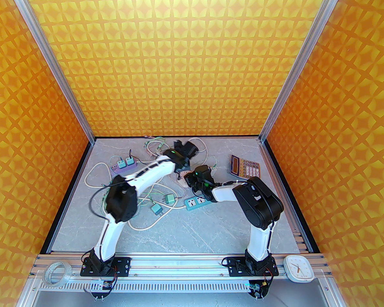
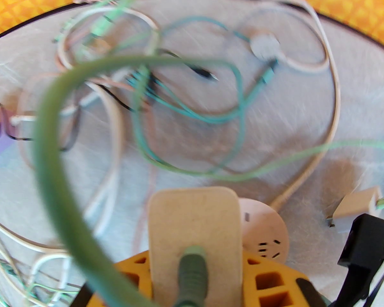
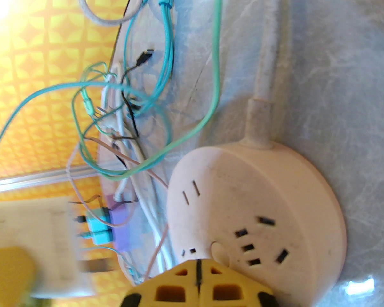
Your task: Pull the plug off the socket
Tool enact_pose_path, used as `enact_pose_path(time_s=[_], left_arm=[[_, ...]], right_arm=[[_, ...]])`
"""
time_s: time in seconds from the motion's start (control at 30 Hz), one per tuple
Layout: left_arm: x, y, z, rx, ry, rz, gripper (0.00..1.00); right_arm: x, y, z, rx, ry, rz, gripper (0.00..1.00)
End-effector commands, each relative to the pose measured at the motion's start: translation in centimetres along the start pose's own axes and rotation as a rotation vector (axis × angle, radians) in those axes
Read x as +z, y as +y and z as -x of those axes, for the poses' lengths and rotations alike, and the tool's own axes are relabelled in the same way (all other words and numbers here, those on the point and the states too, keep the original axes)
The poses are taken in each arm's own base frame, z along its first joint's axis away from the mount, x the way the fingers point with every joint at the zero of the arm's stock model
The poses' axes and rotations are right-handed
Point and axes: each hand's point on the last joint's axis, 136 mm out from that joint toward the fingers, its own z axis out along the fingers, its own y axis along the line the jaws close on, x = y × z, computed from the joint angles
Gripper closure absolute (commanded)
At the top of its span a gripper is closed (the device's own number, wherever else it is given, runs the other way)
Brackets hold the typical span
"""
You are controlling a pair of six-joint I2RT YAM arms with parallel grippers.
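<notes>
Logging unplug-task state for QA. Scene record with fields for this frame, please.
socket: round, pink, visible slots empty
plug: beige, out of socket, green cable attached
left gripper: fingers shut on plug, above socket
right gripper: fingers shut at socket edge; contact unclear
status: plug looks pulled

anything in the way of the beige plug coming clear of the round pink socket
Nothing visible does. The left gripper is shut on the beige square plug, which in the right wrist view looks apart from the round pink socket by the shut right gripper. The plug's thick green cable only loops off to the side.
</notes>
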Motion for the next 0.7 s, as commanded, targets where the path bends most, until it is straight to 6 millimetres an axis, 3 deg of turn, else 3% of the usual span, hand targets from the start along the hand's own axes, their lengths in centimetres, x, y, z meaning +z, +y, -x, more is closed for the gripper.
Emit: enact_pose_path(time_s=[0.0,0.13,0.27,0.4,0.67], left_arm=[[-1.5,0.8,1.3,-0.03,-0.02,-0.058,1.0],[-1.2,2.9,1.2,-0.057,-0.001,-0.062,1.0],[-0.4,2.9,-0.1,-0.06,0.041,-0.119,1.0],[1.4,2.2,-1.8,-0.035,0.119,-0.147,1.0],[4.8,3.5,-4.9,-0.055,0.232,-0.13,0.99]], right_arm=[[-1.9,-2.2,0.1,-0.147,0.024,-0.176,0.73],[-4.8,2.4,2.5,-0.279,-0.033,-0.148,0.53],[-8.4,5.6,4.8,-0.359,-0.109,-0.101,0.39],[-11.1,6.5,6.0,-0.399,-0.154,-0.097,0.21],[-14.1,5.9,6.6,-0.439,-0.21,-0.115,0.19]])
